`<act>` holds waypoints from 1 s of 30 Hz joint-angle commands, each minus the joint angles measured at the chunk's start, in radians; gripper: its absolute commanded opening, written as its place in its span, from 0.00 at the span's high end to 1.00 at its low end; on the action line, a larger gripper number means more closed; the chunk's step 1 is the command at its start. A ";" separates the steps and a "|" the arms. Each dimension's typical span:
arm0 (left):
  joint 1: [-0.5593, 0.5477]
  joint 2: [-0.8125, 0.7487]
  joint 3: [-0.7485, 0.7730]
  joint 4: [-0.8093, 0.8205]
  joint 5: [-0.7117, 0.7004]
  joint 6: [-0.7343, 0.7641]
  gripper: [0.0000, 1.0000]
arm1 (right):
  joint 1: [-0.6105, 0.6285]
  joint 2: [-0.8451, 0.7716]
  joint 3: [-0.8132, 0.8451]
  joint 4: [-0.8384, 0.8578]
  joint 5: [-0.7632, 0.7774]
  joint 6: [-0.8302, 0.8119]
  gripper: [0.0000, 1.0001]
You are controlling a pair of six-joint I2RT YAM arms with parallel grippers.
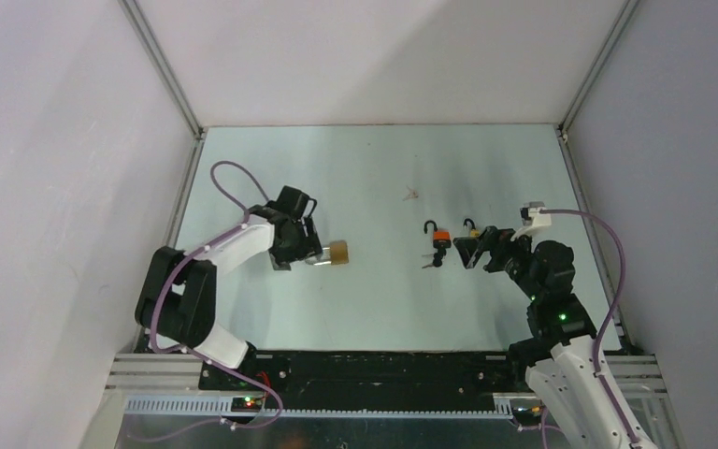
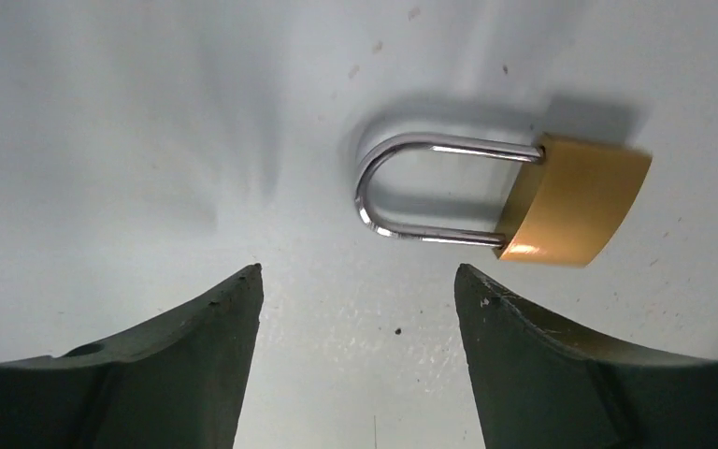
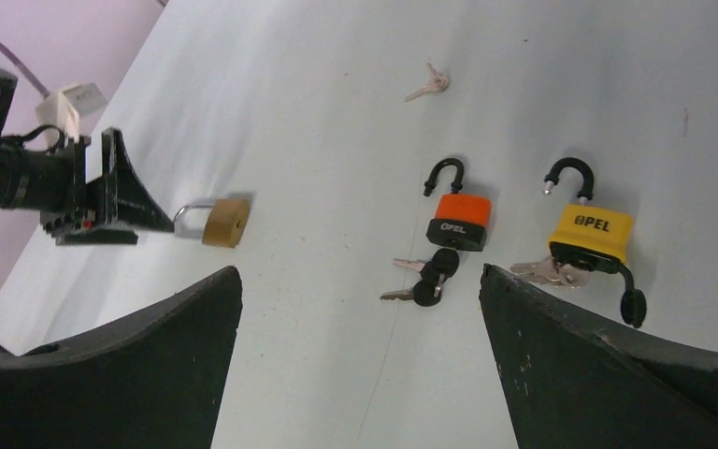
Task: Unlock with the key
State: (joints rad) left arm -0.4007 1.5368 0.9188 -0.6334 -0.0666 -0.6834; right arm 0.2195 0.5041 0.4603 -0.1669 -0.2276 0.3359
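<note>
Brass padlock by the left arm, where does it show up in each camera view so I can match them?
Top external: brass padlock left of centre, just right of the left gripper.
Left wrist: brass padlock upper right, shackle pointing left, above the left gripper.
Right wrist: brass padlock left of centre, small, just right of the left gripper.
Shared landmark: the left gripper, close beside the padlock in all three.

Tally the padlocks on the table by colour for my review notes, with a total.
brass padlock: 1
orange padlock: 1
yellow padlock: 1
Total: 3
</note>
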 commanded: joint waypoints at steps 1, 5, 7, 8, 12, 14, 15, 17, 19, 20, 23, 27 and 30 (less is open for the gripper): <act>0.012 -0.056 0.081 -0.013 -0.122 -0.053 0.20 | 0.029 -0.014 0.003 0.016 -0.032 -0.011 0.01; -0.056 -0.031 0.209 -0.012 -0.114 -0.041 0.20 | 0.045 -0.031 0.003 0.001 -0.033 -0.006 0.01; -0.093 0.008 0.261 -0.012 -0.102 -0.036 0.20 | 0.053 -0.036 0.003 -0.003 -0.038 -0.003 0.01; -0.113 0.042 0.278 -0.012 -0.098 -0.033 0.20 | 0.054 -0.037 0.003 -0.008 -0.036 -0.002 0.01; -0.147 0.154 0.369 -0.012 -0.087 -0.016 0.24 | 0.060 -0.036 0.005 -0.014 -0.035 0.005 0.00; -0.152 0.216 0.409 -0.012 -0.054 -0.001 0.29 | 0.063 -0.033 0.008 -0.016 -0.040 0.010 0.01; -0.155 0.253 0.431 -0.012 -0.043 0.005 0.31 | 0.064 -0.030 0.009 -0.018 -0.042 0.011 0.00; -0.162 0.302 0.466 -0.012 -0.031 0.037 0.36 | 0.069 -0.026 0.011 -0.022 -0.045 0.014 0.00; -0.173 0.344 0.504 -0.011 -0.029 0.084 0.39 | 0.072 -0.020 0.012 -0.028 -0.047 0.015 0.01; -0.181 0.356 0.530 -0.011 -0.029 0.121 0.41 | 0.073 -0.015 0.011 -0.031 -0.049 0.015 0.01; -0.199 0.414 0.572 -0.012 -0.019 0.215 0.44 | 0.079 -0.003 0.011 -0.032 -0.050 0.014 0.01; -0.217 0.452 0.577 -0.013 0.048 0.265 0.46 | 0.079 0.009 0.011 -0.027 -0.050 0.017 0.01; -0.224 0.450 0.540 -0.013 0.094 0.273 0.46 | 0.079 0.026 0.011 -0.019 -0.046 0.018 0.01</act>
State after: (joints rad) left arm -0.6109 1.9823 1.4681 -0.6479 -0.0475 -0.4820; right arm 0.2932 0.5167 0.4599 -0.2115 -0.2676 0.3466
